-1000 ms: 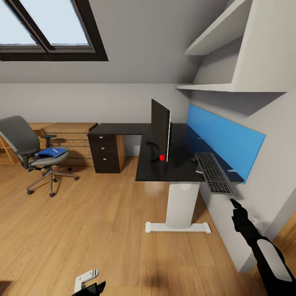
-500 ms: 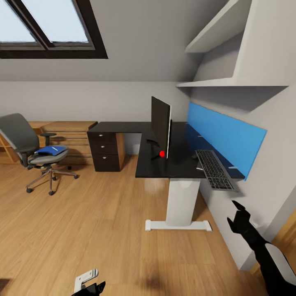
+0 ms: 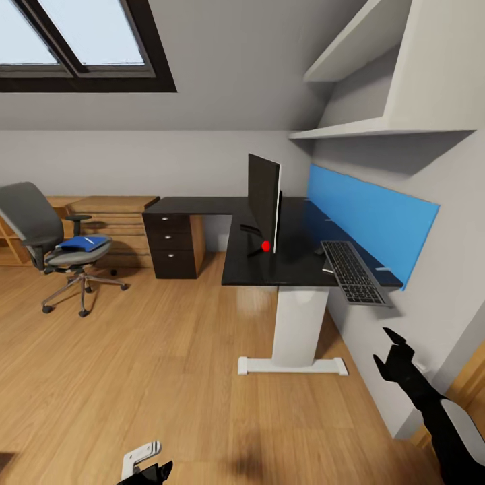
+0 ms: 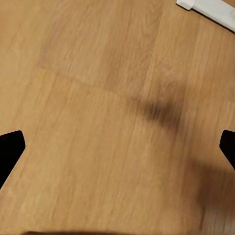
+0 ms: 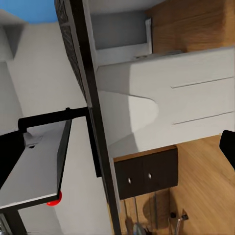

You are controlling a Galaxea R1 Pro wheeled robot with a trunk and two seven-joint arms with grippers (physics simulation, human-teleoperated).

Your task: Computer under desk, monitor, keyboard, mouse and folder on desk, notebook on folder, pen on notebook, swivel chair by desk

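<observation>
The black desk (image 3: 269, 269) carries the monitor (image 3: 264, 199), seen edge-on, with a red dot (image 3: 266, 246) by its base. The keyboard (image 3: 351, 272) lies at the desk's right end, its near end overhanging the edge. A small dark lump (image 3: 318, 250) sits beside it. The blue folder (image 3: 84, 242) rests on the swivel chair (image 3: 37, 225) at far left; the notebook and pen are too small to tell. The computer is out of view. My right gripper (image 3: 386, 348) hangs open below the keyboard. My left gripper (image 4: 117, 152) is open over bare floor.
A black three-drawer unit (image 3: 172, 246) stands under the desk's left wing, with a wooden dresser (image 3: 111, 219) beside it. The white desk leg (image 3: 296, 330) stands ahead. A blue wall panel (image 3: 370, 222) and white shelves (image 3: 377, 128) line the right wall.
My right gripper has opened and dropped away from the keyboard's near end. The head view has shifted slightly; the keyboard stays overhanging the desk.
</observation>
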